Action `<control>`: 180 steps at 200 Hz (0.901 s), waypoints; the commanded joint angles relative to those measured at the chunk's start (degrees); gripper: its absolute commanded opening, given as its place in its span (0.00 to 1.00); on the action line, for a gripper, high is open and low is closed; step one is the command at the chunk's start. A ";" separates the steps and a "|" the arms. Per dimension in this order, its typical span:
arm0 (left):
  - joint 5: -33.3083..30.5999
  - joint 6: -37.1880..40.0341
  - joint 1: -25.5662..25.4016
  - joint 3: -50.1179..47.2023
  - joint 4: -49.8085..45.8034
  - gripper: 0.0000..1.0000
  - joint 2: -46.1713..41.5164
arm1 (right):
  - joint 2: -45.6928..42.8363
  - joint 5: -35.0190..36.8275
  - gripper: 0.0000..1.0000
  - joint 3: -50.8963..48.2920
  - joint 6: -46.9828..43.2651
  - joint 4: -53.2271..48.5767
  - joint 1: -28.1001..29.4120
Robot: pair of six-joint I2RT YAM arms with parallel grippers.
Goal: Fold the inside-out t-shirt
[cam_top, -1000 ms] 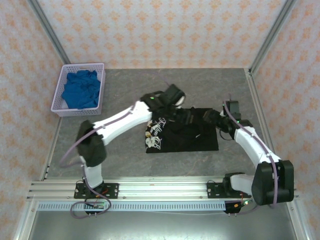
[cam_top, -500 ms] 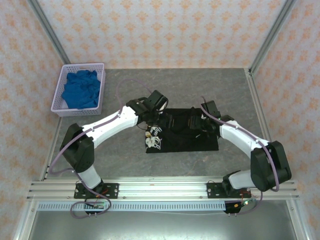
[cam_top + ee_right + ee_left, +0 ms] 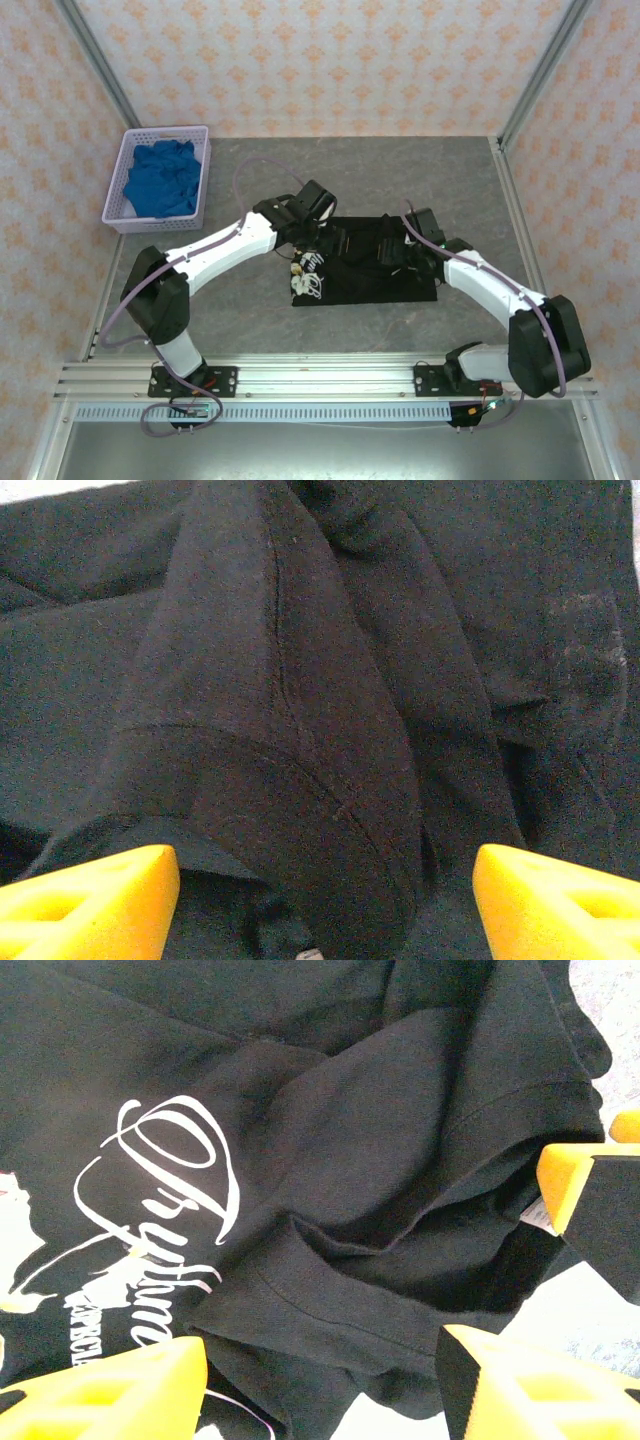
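Observation:
The black t-shirt lies as a rumpled rectangle at the middle of the table, its white script print at the left end. My left gripper hangs low over the shirt's upper left part. It stands open, its yellow fingers straddling a hemmed sleeve fold beside the print. My right gripper is low over the upper middle of the shirt, also open, with a thick hemmed fold lying between its fingertips. Neither gripper pinches fabric.
A lilac basket holding the bright blue cloth stands at the far left. Grey tabletop lies bare behind and in front of the shirt. Metal frame posts and patterned walls close in the sides. A yellow-and-black part pokes in at the left wrist view's right edge.
Over the last second both grippers came down a little and to the left over the shirt. In the last half second little moved.

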 commanded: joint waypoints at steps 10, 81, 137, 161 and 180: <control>0.69 0.08 -0.17 -0.77 0.98 0.63 0.80 | 4.74 3.50 0.74 1.06 1.38 0.89 0.47; 3.93 2.51 -2.41 -1.97 1.45 0.64 2.17 | 12.61 2.55 0.49 10.46 4.60 6.60 -8.31; 5.08 4.02 -6.35 1.53 2.39 0.64 7.22 | 18.00 -5.41 0.55 13.38 8.17 7.67 -15.53; 6.60 3.90 -6.70 3.00 4.19 0.65 9.40 | 17.00 -6.06 0.65 13.21 6.98 5.24 -16.79; 7.69 4.88 -7.99 5.40 4.72 0.65 11.10 | 15.12 -5.98 0.70 12.81 5.70 3.02 -16.88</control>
